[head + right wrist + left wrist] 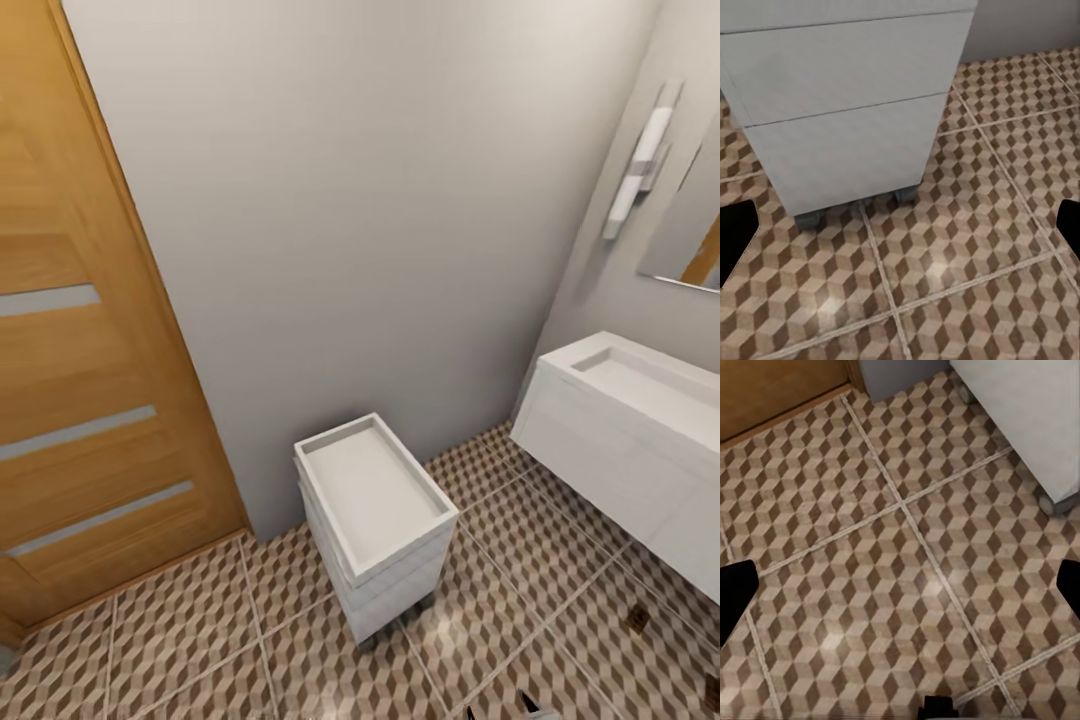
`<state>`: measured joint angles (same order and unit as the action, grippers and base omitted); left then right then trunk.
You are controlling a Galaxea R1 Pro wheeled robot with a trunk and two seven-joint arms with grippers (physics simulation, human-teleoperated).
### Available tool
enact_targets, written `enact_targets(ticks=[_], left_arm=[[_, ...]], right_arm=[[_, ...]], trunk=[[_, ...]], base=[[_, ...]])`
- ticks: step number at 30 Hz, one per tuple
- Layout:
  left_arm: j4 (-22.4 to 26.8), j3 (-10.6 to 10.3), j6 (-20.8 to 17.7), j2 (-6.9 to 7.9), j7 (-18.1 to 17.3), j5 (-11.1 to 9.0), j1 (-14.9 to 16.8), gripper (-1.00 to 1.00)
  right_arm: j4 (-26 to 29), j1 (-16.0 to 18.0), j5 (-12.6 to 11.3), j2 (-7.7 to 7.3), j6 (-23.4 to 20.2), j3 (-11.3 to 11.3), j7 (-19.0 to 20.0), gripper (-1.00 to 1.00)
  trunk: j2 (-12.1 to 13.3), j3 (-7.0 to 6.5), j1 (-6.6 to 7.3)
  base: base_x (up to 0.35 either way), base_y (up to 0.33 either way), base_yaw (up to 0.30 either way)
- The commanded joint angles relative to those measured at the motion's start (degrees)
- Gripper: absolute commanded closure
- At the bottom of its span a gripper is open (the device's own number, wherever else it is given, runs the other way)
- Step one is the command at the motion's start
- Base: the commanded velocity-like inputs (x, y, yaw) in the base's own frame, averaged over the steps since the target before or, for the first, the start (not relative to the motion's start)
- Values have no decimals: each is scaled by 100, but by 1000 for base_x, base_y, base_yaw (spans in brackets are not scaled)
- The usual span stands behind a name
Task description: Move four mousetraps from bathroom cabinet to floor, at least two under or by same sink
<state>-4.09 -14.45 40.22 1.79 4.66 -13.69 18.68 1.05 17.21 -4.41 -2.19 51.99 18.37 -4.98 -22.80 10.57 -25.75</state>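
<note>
Head view: two mousetraps (637, 620) lie by the sink (640, 395), both fingers released.

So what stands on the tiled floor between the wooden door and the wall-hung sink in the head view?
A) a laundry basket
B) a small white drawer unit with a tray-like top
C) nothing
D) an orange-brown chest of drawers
B: a small white drawer unit with a rimmed, tray-like top stands on the bathroom floor, between the wooden door and the sink.
</note>
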Motion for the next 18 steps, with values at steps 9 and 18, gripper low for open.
enact_targets(ticks=[9,18], left_arm=[[-22,-50,30,-4,19,-16,12,-100],[-22,-50,30,-4,18,-18,12,-100]], right_arm=[[1,2,-42,-1,13,53,-20,-100],[1,2,-42,10,13,53,-20,-100]], trunk=[[-11,11,-3],[-11,11,-3]], base=[[0,0,289],[0,0,289]])
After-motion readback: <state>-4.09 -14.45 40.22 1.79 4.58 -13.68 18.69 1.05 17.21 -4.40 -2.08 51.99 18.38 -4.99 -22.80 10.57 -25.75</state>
